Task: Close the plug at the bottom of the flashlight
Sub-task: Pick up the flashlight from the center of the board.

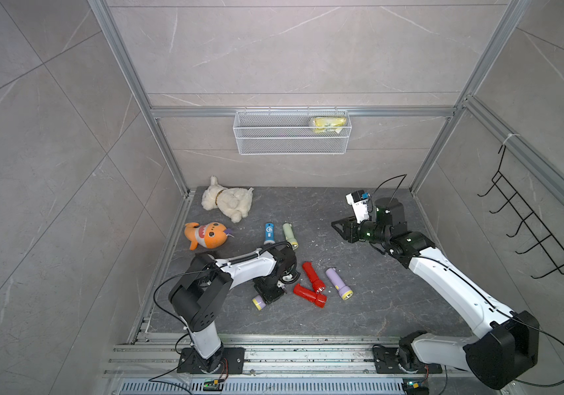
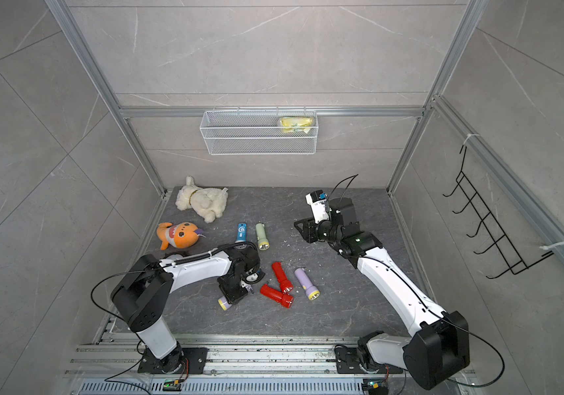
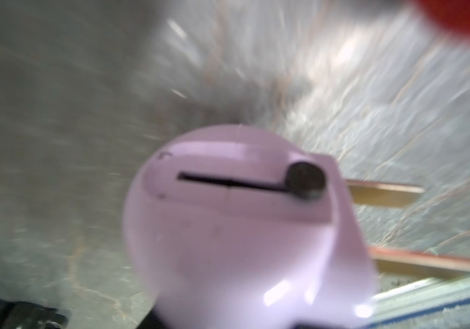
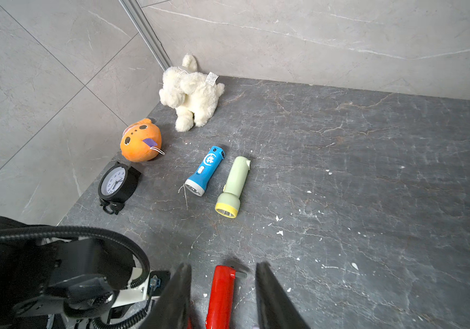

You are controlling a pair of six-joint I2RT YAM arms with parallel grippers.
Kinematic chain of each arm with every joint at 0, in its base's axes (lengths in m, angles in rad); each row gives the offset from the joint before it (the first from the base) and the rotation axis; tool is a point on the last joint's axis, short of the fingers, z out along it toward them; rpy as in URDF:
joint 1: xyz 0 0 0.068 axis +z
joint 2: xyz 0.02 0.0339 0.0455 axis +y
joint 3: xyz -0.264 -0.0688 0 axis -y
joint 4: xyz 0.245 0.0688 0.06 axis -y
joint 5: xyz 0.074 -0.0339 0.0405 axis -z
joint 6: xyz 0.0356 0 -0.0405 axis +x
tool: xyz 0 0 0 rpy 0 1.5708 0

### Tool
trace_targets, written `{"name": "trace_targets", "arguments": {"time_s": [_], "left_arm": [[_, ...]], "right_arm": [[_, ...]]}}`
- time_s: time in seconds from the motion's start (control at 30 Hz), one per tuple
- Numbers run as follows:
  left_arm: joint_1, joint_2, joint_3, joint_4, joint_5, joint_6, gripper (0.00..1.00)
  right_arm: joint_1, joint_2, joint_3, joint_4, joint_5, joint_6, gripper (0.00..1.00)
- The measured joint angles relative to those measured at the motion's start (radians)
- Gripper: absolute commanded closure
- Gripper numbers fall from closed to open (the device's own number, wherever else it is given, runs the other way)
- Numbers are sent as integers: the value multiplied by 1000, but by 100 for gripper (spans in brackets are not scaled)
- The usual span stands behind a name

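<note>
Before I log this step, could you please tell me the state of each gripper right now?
Left gripper: closed on the purple flashlight.
Right gripper: open, holding nothing.

The lilac flashlight (image 3: 242, 228) is smooth, glossy plastic with bright highlights. Its 2 plug prongs (image 3: 384, 193) look like brass-coloured metal. The red flashlight (image 4: 221, 296) is shiny plastic too. The floor (image 4: 370, 171) looks like dark, matt stone, veined and flecked with white chips. The walls (image 1: 273, 51) are smooth grey tile with pale veins. The frame (image 1: 198, 112) is brushed metal and the basket (image 1: 273, 143) is white wire mesh. The white dog (image 4: 191, 94) is fluffy plush; the orange toy (image 4: 141, 141) is smoother cloth.
</note>
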Motion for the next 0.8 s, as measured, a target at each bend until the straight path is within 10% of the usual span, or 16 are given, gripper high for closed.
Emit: {"name": "trace_targets", "arguments": {"time_s": [0.43, 0.8], "left_arm": [[14, -375, -115, 481, -113, -1, 100], [14, -628, -305, 883, 24, 11, 100]], "right_arm": [[-18, 1, 0, 35, -73, 30, 60], [-24, 81, 6, 284, -337, 194, 59]]}}
